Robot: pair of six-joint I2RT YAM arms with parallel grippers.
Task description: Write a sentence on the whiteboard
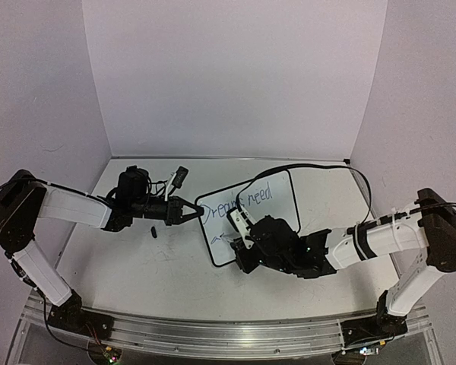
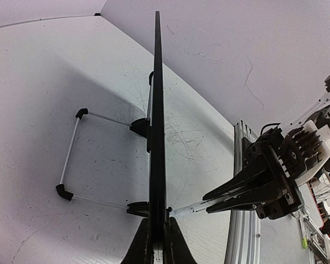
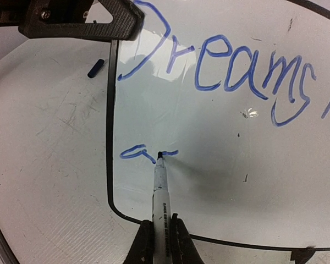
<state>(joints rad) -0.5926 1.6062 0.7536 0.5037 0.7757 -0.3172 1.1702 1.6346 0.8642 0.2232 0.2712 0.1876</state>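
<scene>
Down at the lower left of the whiteboard (image 3: pixel 220 181), we're pinching the marker (image 3: pixel 160 184) in our right hand (image 3: pixel 161 242), tip touching the second line; the sentence (image 3: pixel 231 71) is running rightward. Our left hand (image 2: pixel 158 245) is clamping the board's left edge on the counter (image 1: pixel 137 266).

You are looking at pale lavender walls (image 1: pixel 235 76) filling the upper frame, with an aluminium rail (image 1: pixel 213 334) edging the scuffed white tabletop (image 1: pixel 137 274) below.

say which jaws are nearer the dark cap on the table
Left. The left jaws clamp the board's edge beside the cap; the right jaws hold a pen farther over.
</scene>
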